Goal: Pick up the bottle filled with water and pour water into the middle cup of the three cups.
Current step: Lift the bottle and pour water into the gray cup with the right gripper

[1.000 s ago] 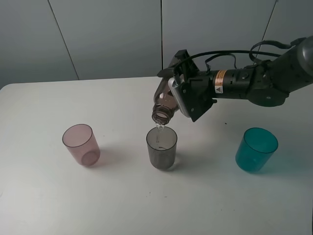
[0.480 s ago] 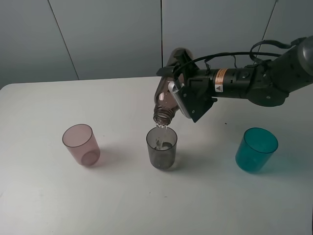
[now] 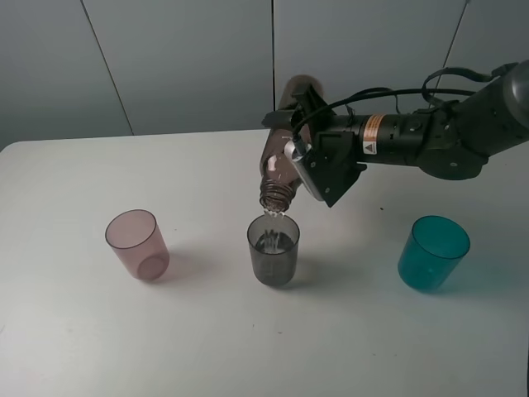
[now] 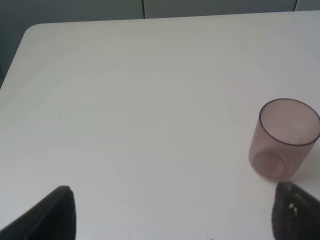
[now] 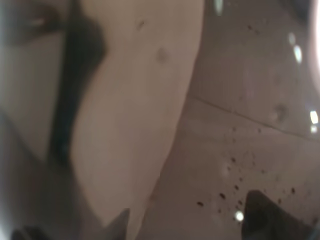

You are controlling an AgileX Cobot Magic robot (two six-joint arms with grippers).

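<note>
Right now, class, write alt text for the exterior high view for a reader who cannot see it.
The right gripper holds the bottle tipped mouth-down over the middle cup, a smoky grey tumbler, pouring water into it. A pink cup stands to its left and a teal cup to its right on the white table.

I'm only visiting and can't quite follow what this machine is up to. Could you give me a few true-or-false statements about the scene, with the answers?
1. The bottle is tipped mouth-down over the grey middle cup. True.
2. The pink cup lies on its side. False: it stands upright.
3. The right gripper holds the bottle. True.
4. The teal cup stands between the other two. False: it is at the right end of the row, and the grey one is in the middle.
5. The left gripper grips the pink cup. False: it is open, and the cup stands apart from it.
</note>
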